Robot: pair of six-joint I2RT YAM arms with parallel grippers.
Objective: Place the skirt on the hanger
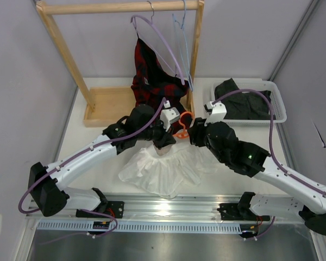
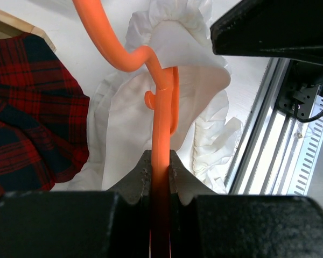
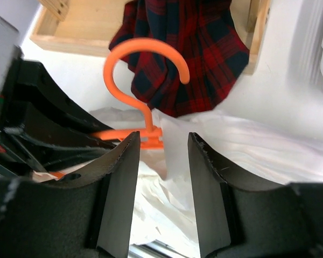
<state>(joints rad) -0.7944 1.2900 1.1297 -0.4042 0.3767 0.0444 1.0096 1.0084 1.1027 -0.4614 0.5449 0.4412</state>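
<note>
- Nearby, the skirt (image 1: 160,168) lay spread on the worktop (image 1: 217,187).
- Your left claw (image 2: 160,161) was clamped on the hanger (image 2: 161,129) just above it.
- Your right claw (image 3: 162,148) stood parted, nothing between its fingers.
- Behind hung the plaid garment (image 1: 152,76).

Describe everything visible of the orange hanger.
The hanger is thin, smooth, bright orange plastic, with a round open hook on a kinked neck and a small side nub. The left gripper is shut on its bar, holding it above the white skirt; whether it touches the fabric is unclear. The right gripper is open just short of its neck. The hanger's shoulders are mostly hidden.
</note>
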